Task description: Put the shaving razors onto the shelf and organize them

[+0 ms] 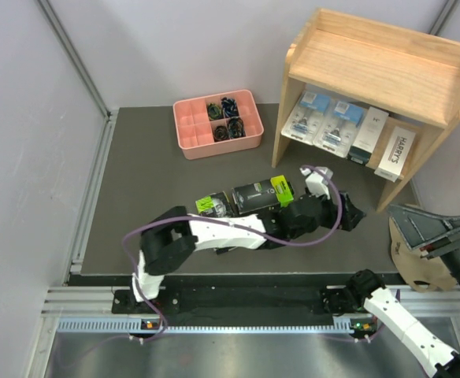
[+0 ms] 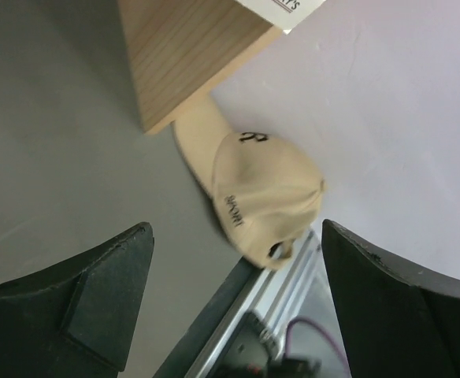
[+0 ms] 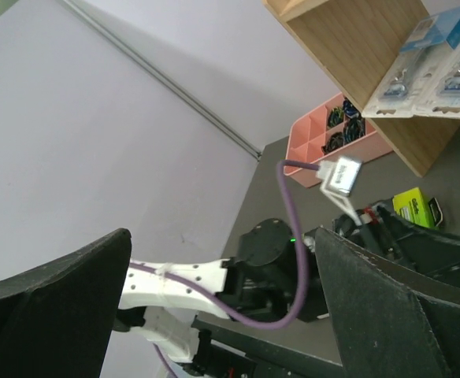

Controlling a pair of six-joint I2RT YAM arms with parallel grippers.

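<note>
— How many razor packs do you count?
— Six. Two clear blister packs (image 1: 307,118), two slim white boxes (image 1: 369,134) and two black boxes (image 1: 255,197) with green ends.
— And shelves?
— One wooden shelf (image 1: 387,59), with two tiers.
— Anything else?
— One pink tray (image 1: 218,148). The dark bits in it are too small to count. One tan cap (image 2: 261,181). And two arms, a left arm (image 1: 214,232) and a right arm (image 1: 403,319).

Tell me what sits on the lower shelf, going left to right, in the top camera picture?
Blue-card razor pack → second blue-card razor pack → slim white box → white Harry's box.
</note>
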